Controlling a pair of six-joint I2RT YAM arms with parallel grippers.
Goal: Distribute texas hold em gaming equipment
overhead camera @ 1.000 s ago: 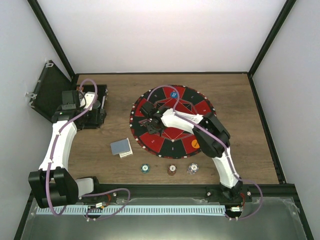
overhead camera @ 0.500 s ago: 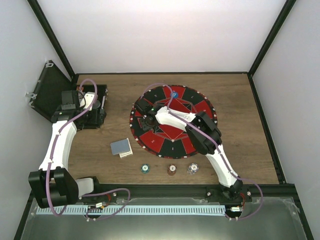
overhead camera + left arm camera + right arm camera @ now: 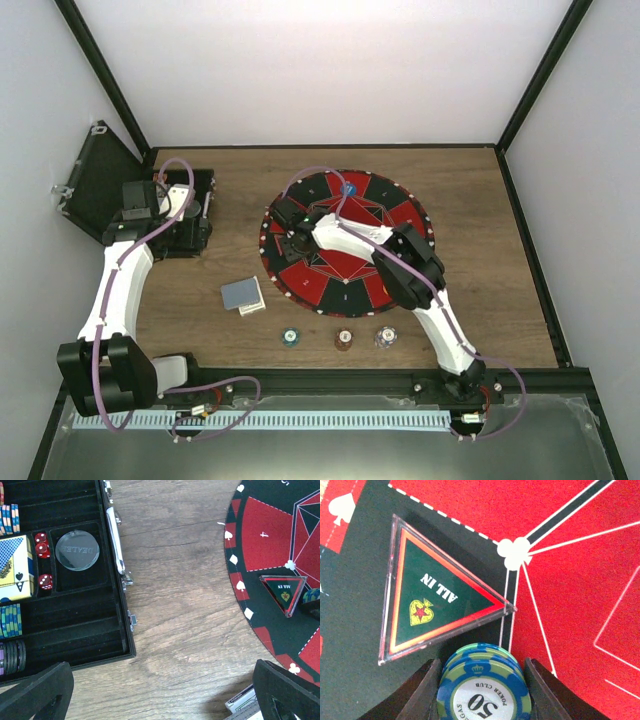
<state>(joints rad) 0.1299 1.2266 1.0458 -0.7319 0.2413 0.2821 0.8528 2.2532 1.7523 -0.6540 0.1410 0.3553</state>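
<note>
- The right gripper (image 3: 483, 690) is pinching a stack of blue-green round poker chips (image 3: 482, 706) over the round red-and-black mat (image 3: 570, 555).
- A tilted release is risking chips toppling onto the clear triangular "ALL IN" marker (image 3: 437, 600) just beside.
- The left gripper (image 3: 160, 695) is hanging wide open, empty.

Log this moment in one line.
right gripper: shut on chip stack, over mat beside triangular marker | left gripper: open, above table by case
</note>
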